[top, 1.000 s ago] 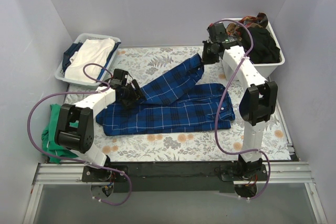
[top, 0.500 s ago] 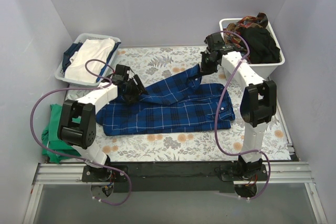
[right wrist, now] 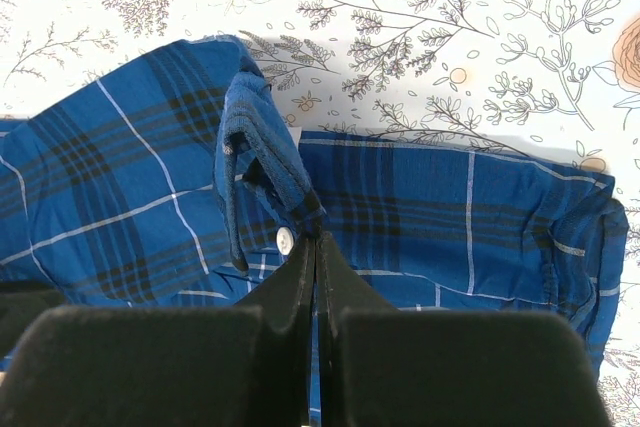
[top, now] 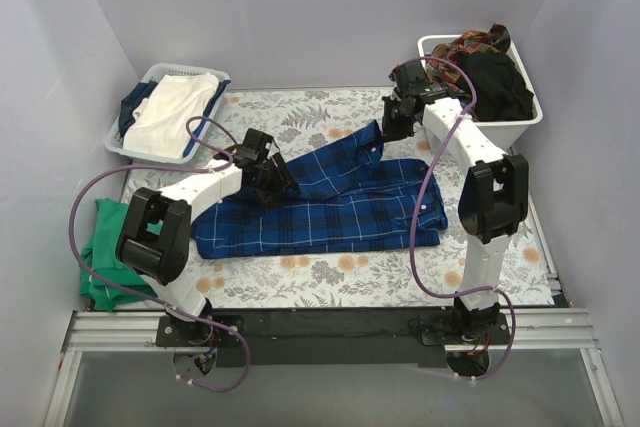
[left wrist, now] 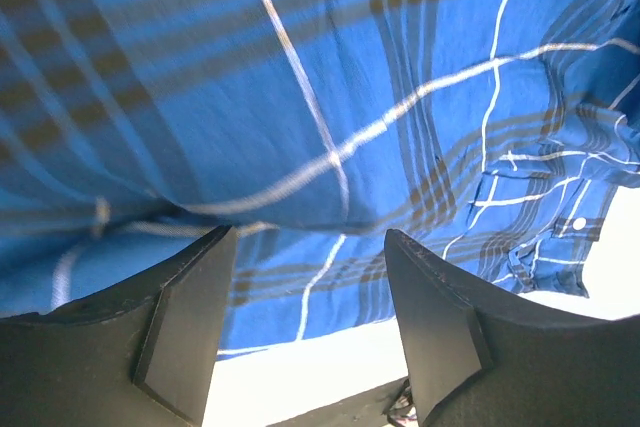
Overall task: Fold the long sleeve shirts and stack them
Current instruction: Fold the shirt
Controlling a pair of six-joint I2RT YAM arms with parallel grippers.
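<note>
On my left wrist feed the plaid shirt (left wrist: pixel 330 77) runs off the top and left edges, blurred up close. From above, the green cloth (top: pixel 98 257) at the bench's near-left corner is partly hidden; I can't tell what garment it is.

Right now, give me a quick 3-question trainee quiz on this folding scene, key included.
1. True or false: the right gripper is shut on a cuff of the blue shirt.
2. Where is the green cloth? A) in the right bin. B) at near left, beside the left arm. C) on top of the shirt.
3. Fill in: the top garment in the left basket is ____ in colour.

Key: 1 true; 2 B; 3 white.
</note>
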